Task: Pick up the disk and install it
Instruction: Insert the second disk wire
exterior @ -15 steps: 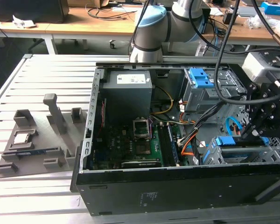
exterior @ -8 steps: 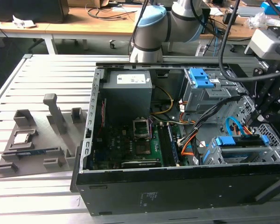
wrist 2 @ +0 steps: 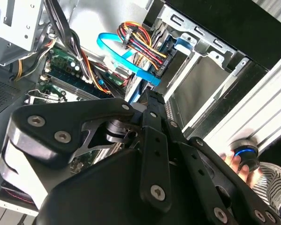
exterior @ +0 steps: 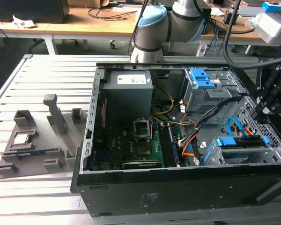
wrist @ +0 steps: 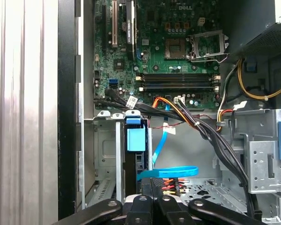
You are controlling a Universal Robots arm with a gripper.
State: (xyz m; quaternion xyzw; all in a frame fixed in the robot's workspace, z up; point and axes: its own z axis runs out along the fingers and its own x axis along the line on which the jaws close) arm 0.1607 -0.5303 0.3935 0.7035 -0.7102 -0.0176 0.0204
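Observation:
The disk (exterior: 240,150) stands on edge in the lower drive cage (exterior: 215,157) at the exterior view's right of the open computer case, its blue frame showing at both ends. In the first wrist view the disk's blue end (wrist: 135,139) sits between the cage's metal walls. My gripper (exterior: 258,114) hangs just above and beyond the cage. Its black fingers (wrist: 145,206) are together in both wrist views, and the gripper's tip (wrist 2: 151,97) is beside the cage with nothing between the fingers. Whether they touch the disk is hidden.
Blue data cable (wrist 2: 116,50) and bundled power cables (wrist: 210,136) cross right beside the cage. An upper cage with blue latches (exterior: 201,79), the power supply (exterior: 129,86) and the motherboard (wrist: 178,51) fill the case. A grey parts fixture (exterior: 33,140) lies at the exterior view's left. A person's hand (wrist 2: 233,162) holds a blue-ringed knob.

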